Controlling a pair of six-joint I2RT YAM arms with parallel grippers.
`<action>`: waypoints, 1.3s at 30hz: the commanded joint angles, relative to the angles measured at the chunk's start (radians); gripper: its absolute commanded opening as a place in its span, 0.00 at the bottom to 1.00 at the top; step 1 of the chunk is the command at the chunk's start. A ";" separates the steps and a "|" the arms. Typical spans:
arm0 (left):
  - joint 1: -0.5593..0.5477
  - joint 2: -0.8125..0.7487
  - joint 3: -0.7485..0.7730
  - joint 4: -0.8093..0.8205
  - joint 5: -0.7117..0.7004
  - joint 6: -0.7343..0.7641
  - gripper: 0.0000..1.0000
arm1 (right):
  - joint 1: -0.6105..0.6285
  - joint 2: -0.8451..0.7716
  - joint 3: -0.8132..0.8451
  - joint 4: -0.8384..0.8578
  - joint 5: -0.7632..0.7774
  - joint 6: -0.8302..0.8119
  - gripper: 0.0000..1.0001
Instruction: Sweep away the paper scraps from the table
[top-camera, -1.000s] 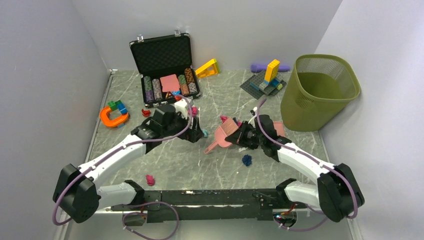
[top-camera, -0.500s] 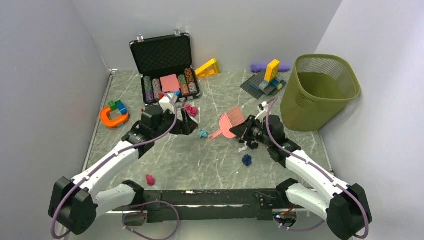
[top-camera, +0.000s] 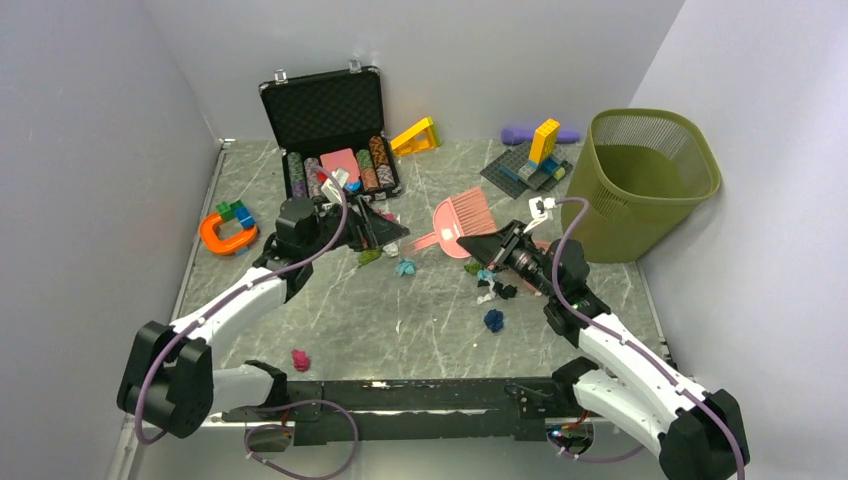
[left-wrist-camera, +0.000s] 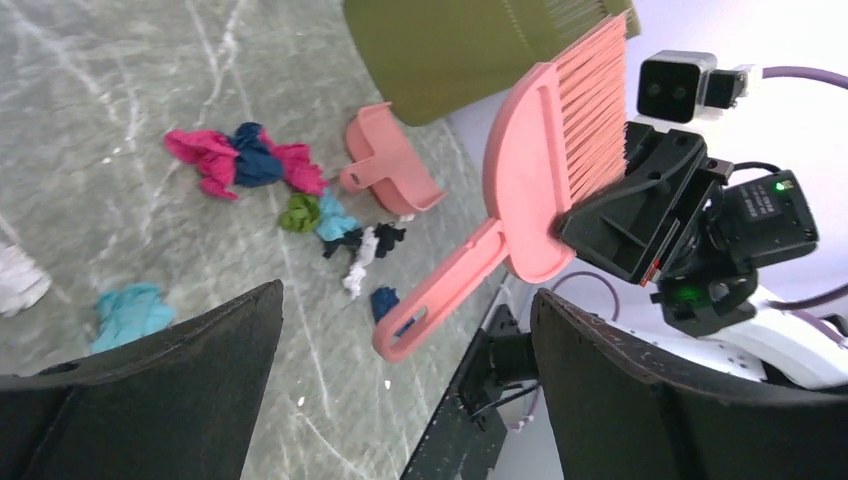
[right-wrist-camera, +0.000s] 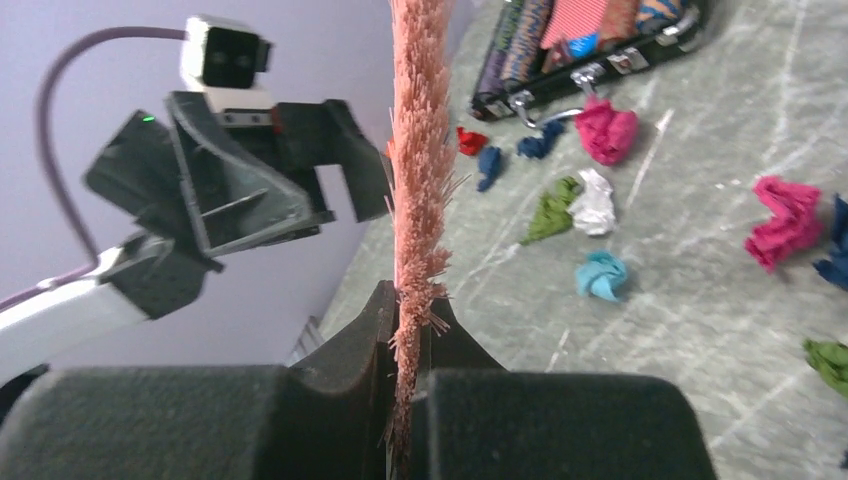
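Note:
My right gripper (top-camera: 478, 243) is shut on the bristle end of a pink hand brush (top-camera: 458, 217) and holds it tilted above the table (top-camera: 420, 320), handle pointing left. It grips the bristles edge-on in the right wrist view (right-wrist-camera: 410, 330). My left gripper (top-camera: 385, 232) is open and empty, its jaws facing the brush handle (left-wrist-camera: 430, 300), which ends just in front of them. Paper scraps lie scattered: teal (top-camera: 405, 267), green (top-camera: 370, 256), dark blue (top-camera: 493, 320), magenta (top-camera: 299, 359), and a mixed cluster (top-camera: 490, 282). A pink dustpan (left-wrist-camera: 390, 175) lies by the bin.
An olive mesh bin (top-camera: 640, 180) stands at the right. An open black case of poker chips (top-camera: 335, 150) is at the back. An orange horseshoe with blocks (top-camera: 225, 232) lies at the left. A yellow wedge (top-camera: 415, 135) and a block build (top-camera: 530, 165) are at the back.
My right gripper has lifted the brush off the table. My left gripper has risen and now faces the brush handle.

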 joint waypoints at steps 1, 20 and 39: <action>0.008 0.048 0.003 0.267 0.147 -0.179 0.95 | -0.003 -0.036 -0.022 0.197 -0.047 0.043 0.00; -0.047 0.266 -0.126 1.008 0.128 -0.577 0.75 | -0.002 0.137 -0.091 0.616 -0.092 0.248 0.00; -0.081 0.291 -0.094 0.992 0.117 -0.585 0.33 | -0.002 0.124 -0.115 0.568 -0.053 0.193 0.00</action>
